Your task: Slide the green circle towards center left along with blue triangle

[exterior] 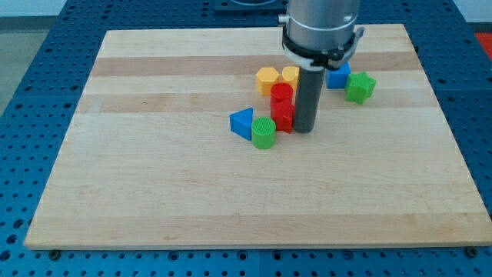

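My tip (304,128) is resting just right of the red block (282,109), near the touching green circle (264,133) and blue triangle (242,122); no claw showing.

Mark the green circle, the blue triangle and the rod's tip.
green circle (264,132), camera view, its ribbed top face
blue triangle (242,121), camera view, its front face
my tip (304,129), camera view, the rod's very end
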You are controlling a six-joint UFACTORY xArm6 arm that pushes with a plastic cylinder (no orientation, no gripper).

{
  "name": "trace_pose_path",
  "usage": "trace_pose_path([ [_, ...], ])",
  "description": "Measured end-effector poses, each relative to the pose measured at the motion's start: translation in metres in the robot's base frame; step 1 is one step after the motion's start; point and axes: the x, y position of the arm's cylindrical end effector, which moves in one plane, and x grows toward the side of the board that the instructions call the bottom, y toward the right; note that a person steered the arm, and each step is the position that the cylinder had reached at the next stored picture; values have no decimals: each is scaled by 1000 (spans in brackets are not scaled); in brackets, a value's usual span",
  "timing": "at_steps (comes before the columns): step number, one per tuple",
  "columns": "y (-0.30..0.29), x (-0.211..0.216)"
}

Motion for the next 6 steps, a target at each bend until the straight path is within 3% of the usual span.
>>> trace_pose_path([
  [2,-2,-18],
  [4,1,26],
  [6,-65,32],
])
